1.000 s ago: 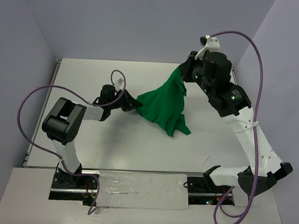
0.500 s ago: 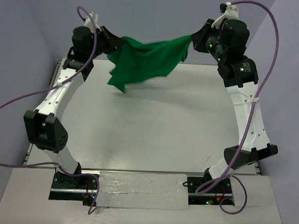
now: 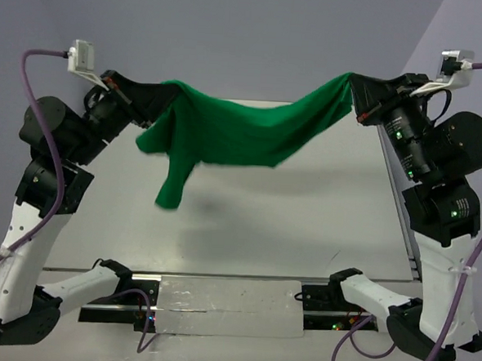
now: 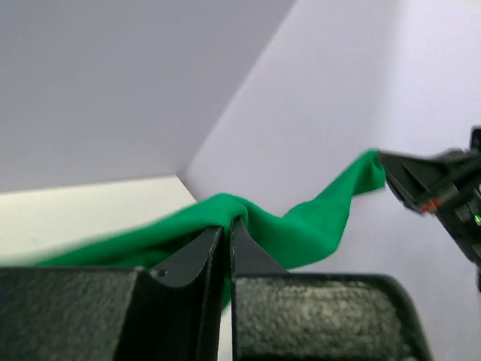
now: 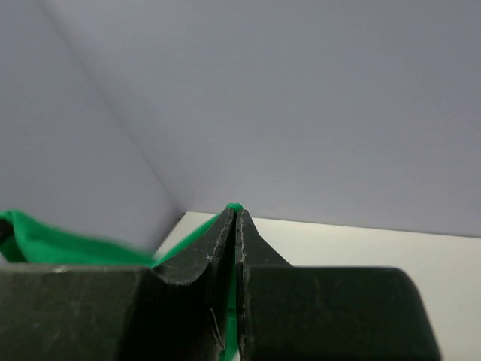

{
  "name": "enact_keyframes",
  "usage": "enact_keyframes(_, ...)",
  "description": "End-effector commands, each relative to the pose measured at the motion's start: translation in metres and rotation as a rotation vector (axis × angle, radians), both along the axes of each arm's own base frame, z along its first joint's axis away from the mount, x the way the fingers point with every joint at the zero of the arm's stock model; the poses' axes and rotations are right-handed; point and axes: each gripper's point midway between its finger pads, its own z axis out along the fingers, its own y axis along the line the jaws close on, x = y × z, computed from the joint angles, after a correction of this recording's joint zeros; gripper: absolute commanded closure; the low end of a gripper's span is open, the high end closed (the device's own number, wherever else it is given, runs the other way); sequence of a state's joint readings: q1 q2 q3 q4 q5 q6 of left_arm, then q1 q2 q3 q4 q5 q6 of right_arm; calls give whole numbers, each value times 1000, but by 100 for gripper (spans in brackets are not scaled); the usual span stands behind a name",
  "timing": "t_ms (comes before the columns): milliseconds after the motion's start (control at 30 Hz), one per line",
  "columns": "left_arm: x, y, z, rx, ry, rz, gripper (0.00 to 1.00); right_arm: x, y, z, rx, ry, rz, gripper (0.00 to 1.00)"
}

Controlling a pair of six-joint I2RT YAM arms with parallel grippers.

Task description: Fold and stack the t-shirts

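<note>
Far left, overhead view: left pincer (image 3: 153, 100), lifted high above the tabletop (image 3: 304, 225) and aimed rightward, with a purple cable (image 3: 44, 51) arcing off its wrist. Grips one end of the bright-green t-shirt (image 3: 236, 131), jaws pinched nearly flat with only a fold of cloth between them. Appears from the left wrist camera as two dark fingers (image 4: 203, 252) meeting at a narrow slit, green fabric bunched over their tips.

Just right of that grip: a loose part of the shirt, possibly a sleeve, though hard to tell. Dangles below the rest, ends well above the tabletop, touches nothing.

Middle: main body of the shirt. Spans the gap between both arms as a sagging band, wholly in the air, with a faint shadow on the tabletop beneath. Not folded; creased along its length.

Right: narrows to a point and runs into the right pincer (image 3: 359, 91), likewise held high, aimed leftward. Clamps tight on that end. From the right wrist camera, fingers (image 5: 207, 248) pressed together, a sliver of green at their tips and more green trailing off at lower left.

Behind everything: plain lilac-grey walls (image 3: 250, 34).
</note>
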State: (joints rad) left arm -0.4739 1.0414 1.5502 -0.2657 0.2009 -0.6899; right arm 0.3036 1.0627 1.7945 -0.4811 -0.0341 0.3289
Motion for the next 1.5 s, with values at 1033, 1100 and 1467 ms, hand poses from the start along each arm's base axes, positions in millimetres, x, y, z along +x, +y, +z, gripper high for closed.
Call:
enact_keyframes(1033, 39, -40, -401, 369, 828, 154, 33, -55, 118, -458, -264, 966, 99, 5)
enact_keyframes(1100, 24, -35, -414, 345, 858, 145, 34, -80, 128, -479, -267, 1020, 123, 9)
enact_keyframes(1467, 20, -32, -436, 372, 903, 157, 33, -75, 146, -518, -293, 1058, 42, 67)
